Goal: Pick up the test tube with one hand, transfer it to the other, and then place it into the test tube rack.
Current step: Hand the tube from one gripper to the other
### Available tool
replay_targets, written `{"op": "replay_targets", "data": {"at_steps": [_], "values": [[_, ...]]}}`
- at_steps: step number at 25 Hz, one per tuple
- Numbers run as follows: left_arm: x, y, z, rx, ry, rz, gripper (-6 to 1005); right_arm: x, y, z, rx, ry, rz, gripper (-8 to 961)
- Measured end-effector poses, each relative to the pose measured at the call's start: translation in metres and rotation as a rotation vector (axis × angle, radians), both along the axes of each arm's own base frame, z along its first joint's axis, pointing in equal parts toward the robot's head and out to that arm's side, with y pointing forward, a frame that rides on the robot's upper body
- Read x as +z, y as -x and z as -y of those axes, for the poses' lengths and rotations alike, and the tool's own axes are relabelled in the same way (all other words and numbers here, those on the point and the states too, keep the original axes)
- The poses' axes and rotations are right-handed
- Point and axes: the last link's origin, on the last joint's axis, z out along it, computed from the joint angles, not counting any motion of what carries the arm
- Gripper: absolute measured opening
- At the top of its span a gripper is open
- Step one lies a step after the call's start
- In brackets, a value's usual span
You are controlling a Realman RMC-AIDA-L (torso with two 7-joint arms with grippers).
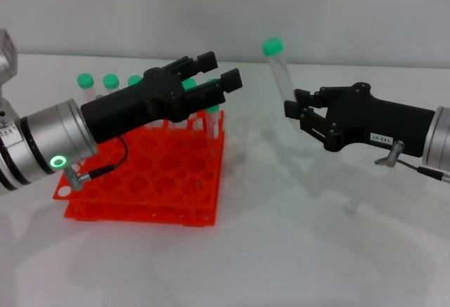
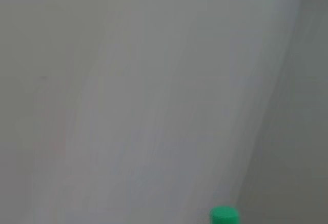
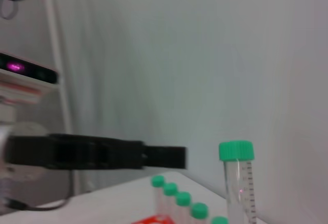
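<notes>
My right gripper [image 1: 292,107], the one with the white label, is shut on the lower part of the test tube [image 1: 281,75]. It holds the tube nearly upright in the air, green cap on top, to the right of the rack. The tube also shows in the right wrist view [image 3: 239,183]. My left gripper [image 1: 219,70], on the wrist with the green ring light, is open above the orange-red test tube rack [image 1: 140,187], a short way left of the held tube and apart from it. It appears as a dark bar in the right wrist view [image 3: 102,152].
Several green-capped tubes [image 1: 110,81] stand in the rack's back rows, partly hidden by my left arm; they also show in the right wrist view [image 3: 177,192]. The left wrist view shows one green cap [image 2: 224,215] against a pale wall. The white table [image 1: 316,251] spreads around the rack.
</notes>
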Motion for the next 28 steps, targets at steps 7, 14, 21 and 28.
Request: {"op": "replay_targets", "data": {"at_steps": [7, 14, 21, 28], "values": [[-0.004, -0.004, -0.004, 0.004, 0.0, -0.01, 764, -0.002, 0.011, 0.008, 0.069, 0.042, -0.033, 246], [-0.015, -0.014, -0.004, -0.032, 0.033, -0.033, 763, -0.006, 0.019, 0.005, 0.091, 0.052, -0.028, 251], [-0.023, -0.018, -0.001, -0.049, 0.055, -0.044, 762, -0.009, 0.019, 0.006, 0.088, 0.061, -0.022, 255], [-0.021, -0.019, 0.001, -0.063, 0.049, -0.026, 761, -0.011, 0.013, 0.006, 0.067, 0.072, -0.02, 259]]}}
